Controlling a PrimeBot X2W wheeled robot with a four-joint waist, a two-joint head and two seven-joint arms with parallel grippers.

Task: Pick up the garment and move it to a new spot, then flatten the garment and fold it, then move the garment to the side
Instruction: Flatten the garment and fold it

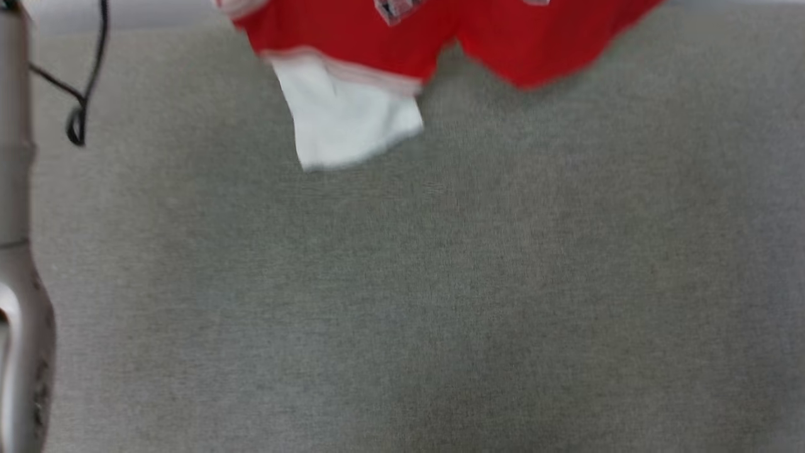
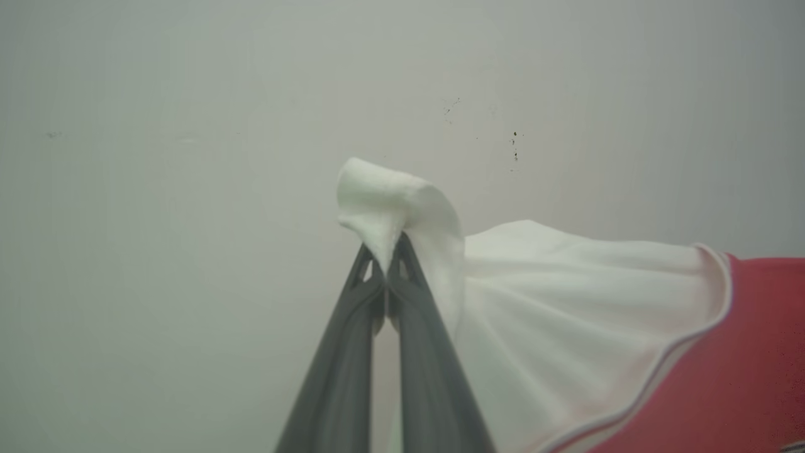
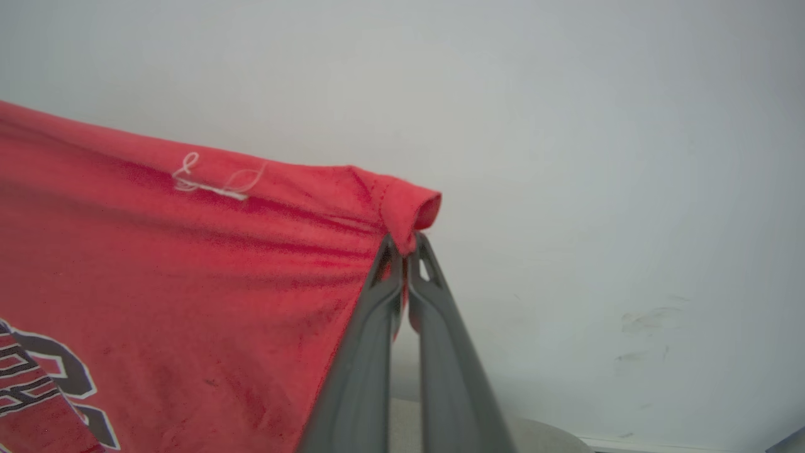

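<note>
red garment in both grippers

Table, grey fabric top.
The table has an even grey woven covering. A red shirt overlaps its far edge, and blur hides whether the two touch.

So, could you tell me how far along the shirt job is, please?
Pickup looks done: the garment hangs lifted over the grey surface. In hand: the left gripper is shut on its white sleeve, the right gripper on a red corner, holding it spread. Left: setting it down, flattening, folding, moving it aside.
</note>
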